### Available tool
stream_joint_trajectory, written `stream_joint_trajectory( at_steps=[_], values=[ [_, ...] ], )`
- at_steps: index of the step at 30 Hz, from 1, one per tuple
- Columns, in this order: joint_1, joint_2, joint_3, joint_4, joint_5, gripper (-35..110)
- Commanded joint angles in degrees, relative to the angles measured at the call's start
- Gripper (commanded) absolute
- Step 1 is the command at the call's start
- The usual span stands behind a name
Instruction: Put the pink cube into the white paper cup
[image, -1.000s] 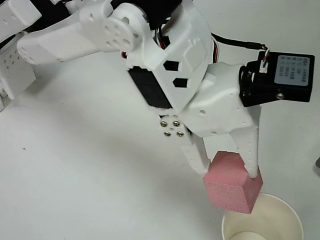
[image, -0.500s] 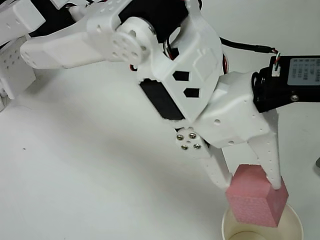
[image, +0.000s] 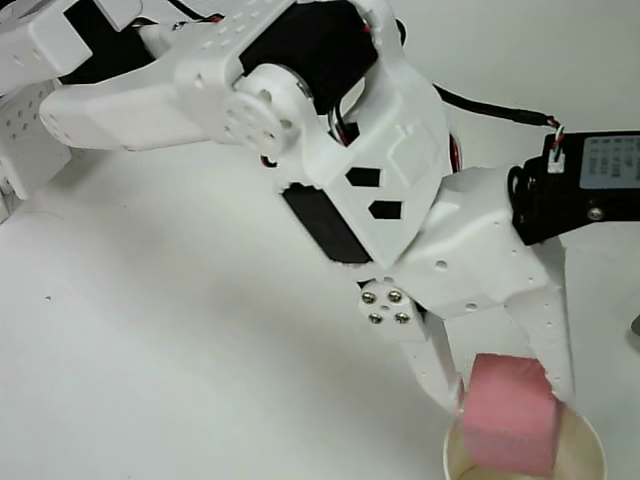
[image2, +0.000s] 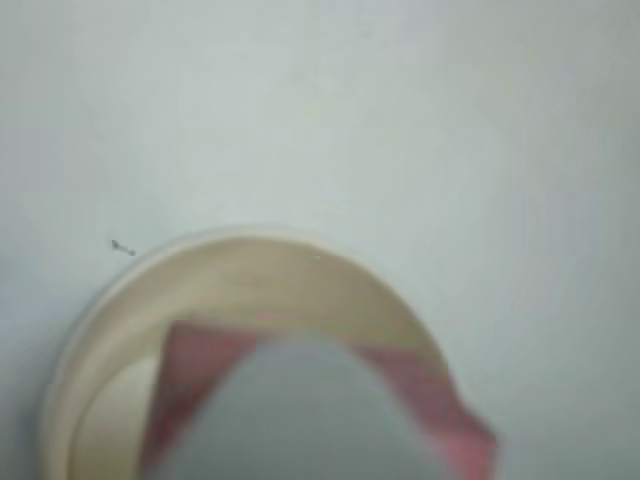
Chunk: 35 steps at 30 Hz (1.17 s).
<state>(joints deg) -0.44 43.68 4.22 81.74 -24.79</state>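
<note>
Pink cube (image: 510, 418) coming loose between the opening fingers of the tool (image: 505, 395), hanging directly over the mouth of the white paper cup (image: 590, 445) at the near right of the desk (image: 180, 380), tilted, drop looks lined up.

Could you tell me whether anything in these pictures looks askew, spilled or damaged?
Nothing looks spilled or damaged. The cube sits tilted between the gripper's fingers over the cup's mouth, one corner pointing down into it. The cup stands upright on the table.
</note>
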Motion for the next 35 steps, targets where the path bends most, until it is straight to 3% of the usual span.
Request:
stream_joint_trajectory(
  at_steps=[1,10,35],
  values=[
    [0.7,2.5,-5.8,-1.5,-0.8,37],
    [0.5,2.0,-5.8,-1.2,-3.1,45],
    [-0.4,2.5,-7.9,1.4,-4.1,44]
  ],
)
